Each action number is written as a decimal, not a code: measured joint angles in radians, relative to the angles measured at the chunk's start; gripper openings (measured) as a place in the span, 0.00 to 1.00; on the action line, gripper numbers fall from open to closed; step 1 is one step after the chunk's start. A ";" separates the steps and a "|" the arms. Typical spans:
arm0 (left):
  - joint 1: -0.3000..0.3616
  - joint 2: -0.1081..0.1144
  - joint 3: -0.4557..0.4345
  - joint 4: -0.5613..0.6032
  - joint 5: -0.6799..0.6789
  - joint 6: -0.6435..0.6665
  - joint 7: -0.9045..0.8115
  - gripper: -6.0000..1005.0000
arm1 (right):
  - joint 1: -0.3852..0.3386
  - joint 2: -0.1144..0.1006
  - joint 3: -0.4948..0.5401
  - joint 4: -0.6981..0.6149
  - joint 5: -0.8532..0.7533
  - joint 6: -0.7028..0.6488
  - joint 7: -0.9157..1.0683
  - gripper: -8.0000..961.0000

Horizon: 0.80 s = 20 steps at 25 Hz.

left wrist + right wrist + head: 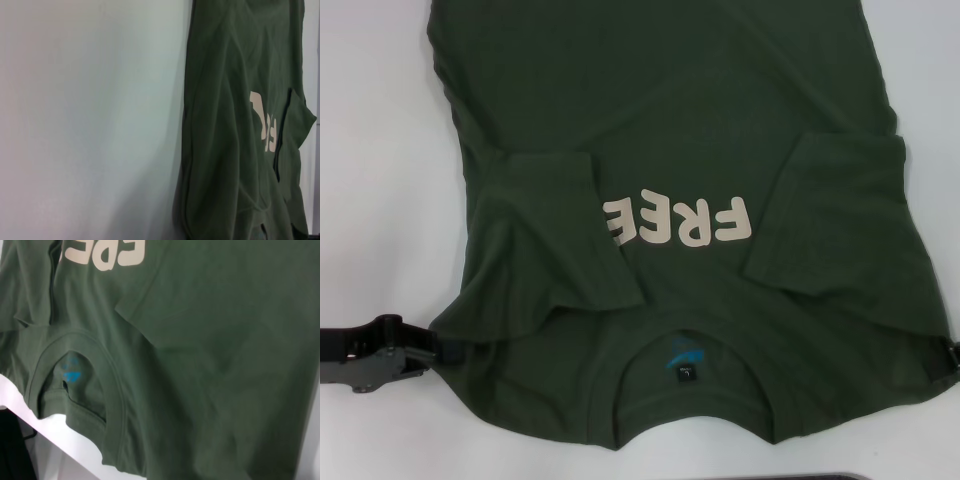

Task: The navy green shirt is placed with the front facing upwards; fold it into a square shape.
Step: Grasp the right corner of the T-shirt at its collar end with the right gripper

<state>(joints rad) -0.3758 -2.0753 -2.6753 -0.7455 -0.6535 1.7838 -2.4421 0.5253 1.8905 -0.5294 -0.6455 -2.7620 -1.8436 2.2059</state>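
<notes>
Your left gripper [440, 352] sits at eight o'clock touching the navy green shirt [690, 130], fingers hidden so I cannot tell their grip, right gripper [952, 358] barely visible at four o'clock; lift unevenly and both folded-in sleeves could flop open.

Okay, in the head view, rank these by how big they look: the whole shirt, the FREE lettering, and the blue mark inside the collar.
1. The navy green shirt, largest by far.
2. The FREE lettering.
3. The blue collar mark, smallest.

Bright, even light; soft shadows; wrist views slightly blurred.
</notes>
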 joint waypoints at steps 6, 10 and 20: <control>0.000 0.000 0.000 0.000 0.000 0.000 0.000 0.04 | 0.012 0.007 0.011 0.000 0.007 0.005 0.001 0.92; 0.000 0.000 0.000 0.000 0.000 0.001 0.000 0.04 | 0.016 0.011 0.013 0.000 0.011 0.003 0.001 0.92; -0.003 0.000 0.000 0.000 0.000 0.002 -0.001 0.04 | 0.021 0.014 0.013 0.011 0.051 -0.003 0.001 0.92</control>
<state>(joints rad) -0.3784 -2.0753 -2.6752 -0.7455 -0.6535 1.7856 -2.4429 0.5464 1.9049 -0.5163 -0.6347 -2.7106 -1.8467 2.2071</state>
